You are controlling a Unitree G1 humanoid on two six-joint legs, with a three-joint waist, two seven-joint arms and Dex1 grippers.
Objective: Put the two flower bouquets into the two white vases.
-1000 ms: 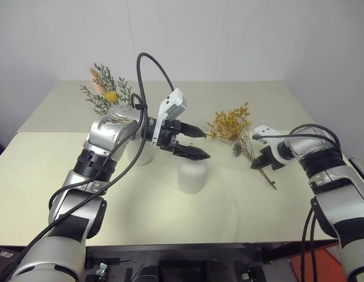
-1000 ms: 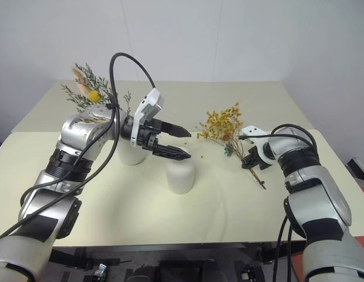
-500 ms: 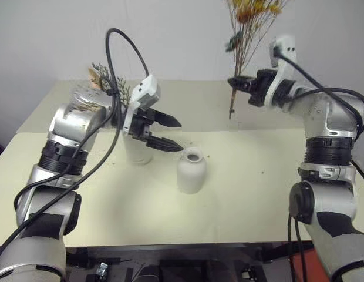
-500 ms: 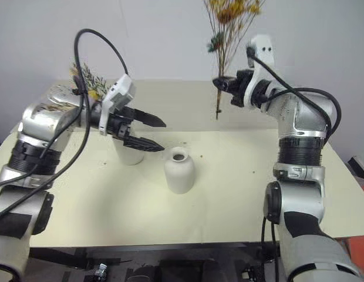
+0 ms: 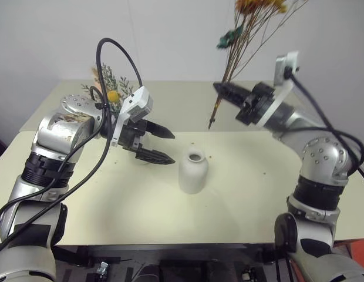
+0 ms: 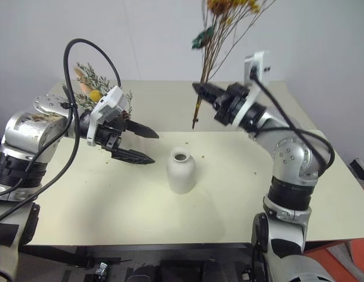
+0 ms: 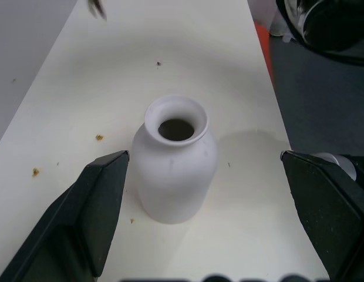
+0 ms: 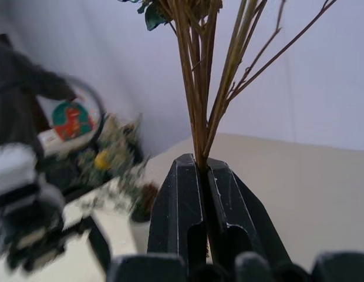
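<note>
Right gripper [image 5: 220, 88] clamped on the thin brown stems of the bunch of tiny yellow-orange dried blossoms [image 5: 241, 41], raised well above the cream matte table [image 5: 241, 194]. Stems upright, leaning slightly, cut ends hanging just below the black fingers [image 8: 188, 223], blossom heads up at the top edge of the head views. In the right wrist view, stems pinched tight between the two closed fingers.

Left gripper [image 5: 161, 145] spread wide, holding nothing, hovering level over the table, pointing toward the shorter rounded white ceramic vase with narrow neck [image 5: 193, 171]. Near that vase but apart from it; seen between the parted fingers [image 7: 100, 200] in the left wrist view, mouth up and nothing in it.

Behind the left gripper and wrist, the taller white vase [image 5: 145, 157], mostly hidden. Grey-green feathery sprig bunch with yellow ball and peach plume [image 5: 110, 91] rising beyond the left arm, apparently standing in that taller vase; the vase mouth itself too hidden to tell.

Small dried crumbs [image 7: 98, 137] scattered on the table around the short vase.
</note>
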